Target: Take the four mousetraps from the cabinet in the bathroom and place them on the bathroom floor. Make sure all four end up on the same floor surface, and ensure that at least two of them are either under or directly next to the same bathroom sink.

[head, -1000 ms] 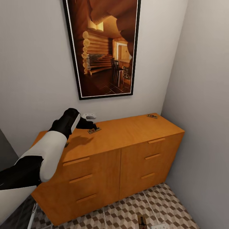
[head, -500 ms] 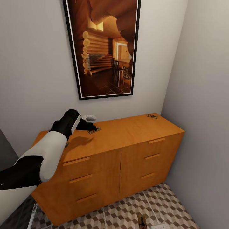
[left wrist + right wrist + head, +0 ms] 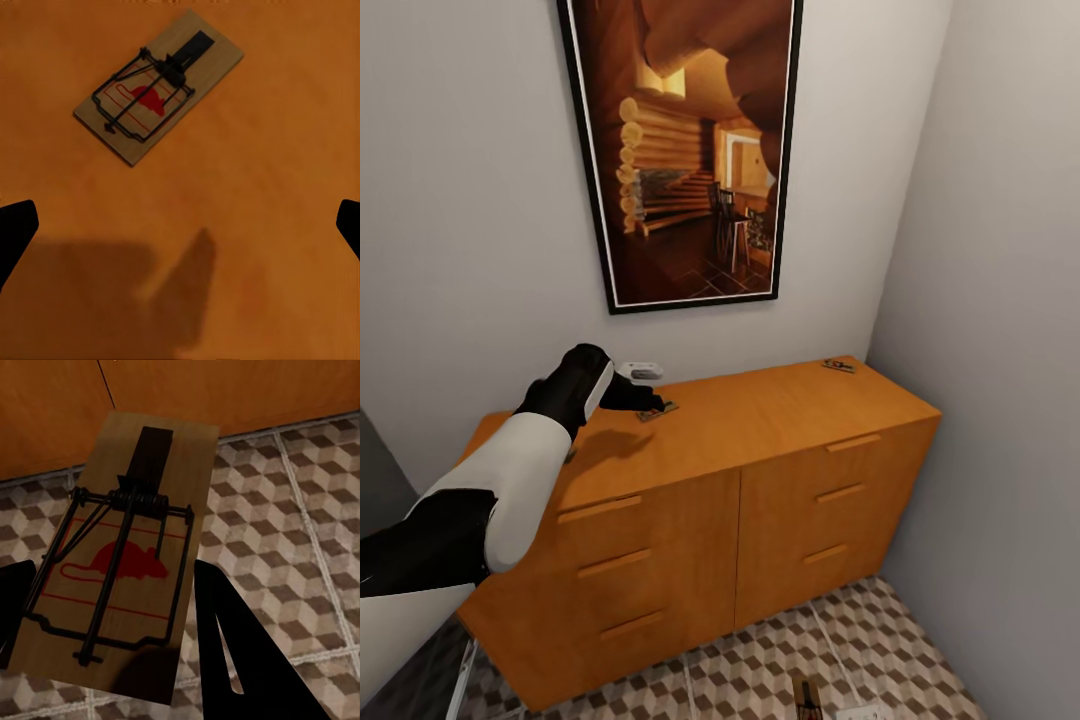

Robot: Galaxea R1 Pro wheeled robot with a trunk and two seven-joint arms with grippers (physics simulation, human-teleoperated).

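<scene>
On the orange-brown cabinet [image 3: 760, 420], one mousetrap [image 3: 657, 408] lies near the back left and a second mousetrap [image 3: 838, 365] sits at the back right corner. My left gripper [image 3: 641, 398] hovers over the top just beside the left trap. In the left wrist view that mousetrap [image 3: 159, 86] lies flat ahead of the left gripper [image 3: 180, 229], which is open wide with one of its fingertips [image 3: 15, 234] at each edge. My right gripper [image 3: 112, 577] is shut on a third mousetrap [image 3: 124, 562], held above the bathroom floor [image 3: 300, 532] and showing low in the head view as the held trap [image 3: 805, 692].
A large framed picture [image 3: 685, 150] hangs on the wall above the cabinet. A small white piece forms part of my left wrist. A side wall [image 3: 1000, 350] closes in the cabinet's right end. Patterned tiles [image 3: 760, 670] run in front of the drawer fronts.
My left wrist has hardly moved. The traps on the cabinet have not moved.
</scene>
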